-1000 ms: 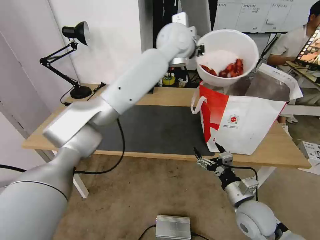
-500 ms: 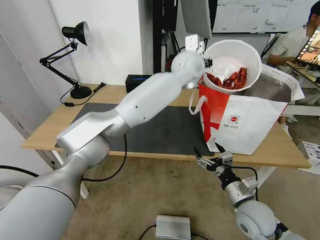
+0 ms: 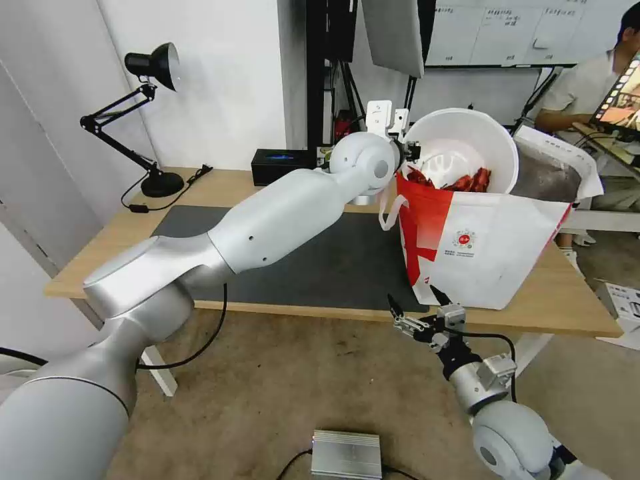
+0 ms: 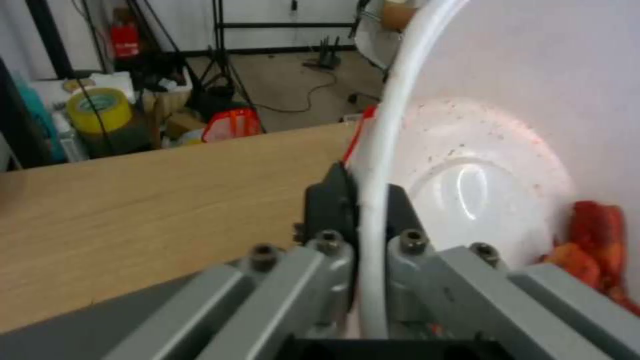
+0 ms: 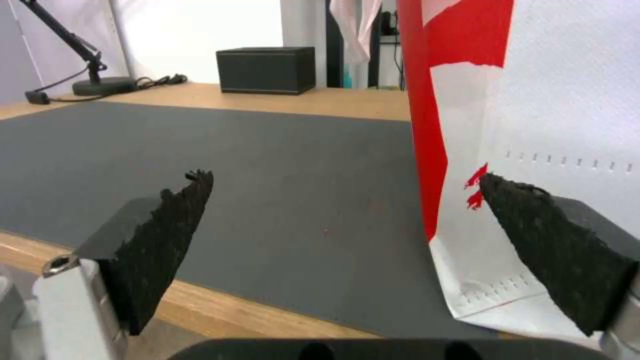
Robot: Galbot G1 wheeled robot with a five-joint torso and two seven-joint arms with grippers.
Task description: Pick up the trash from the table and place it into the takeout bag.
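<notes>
The white bowl with red shells is tilted on its side, its lower part sunk into the open mouth of the white-and-red takeout bag. My left gripper is shut on the bowl's rim at the bag's left edge. In the left wrist view the gripper pinches the rim of the bowl, and the shells lie against the bowl's wall. My right gripper hangs open above the table near its front edge, close to the bag's lower left corner. In the right wrist view the right gripper holds nothing beside the bag.
A dark grey mat covers the table's middle. A black desk lamp stands at the back left and a black box at the back centre. A grey metal box lies on the floor near my base.
My left arm has come down with the bowl, from above the bag into the bag's mouth. The right arm has not moved.
</notes>
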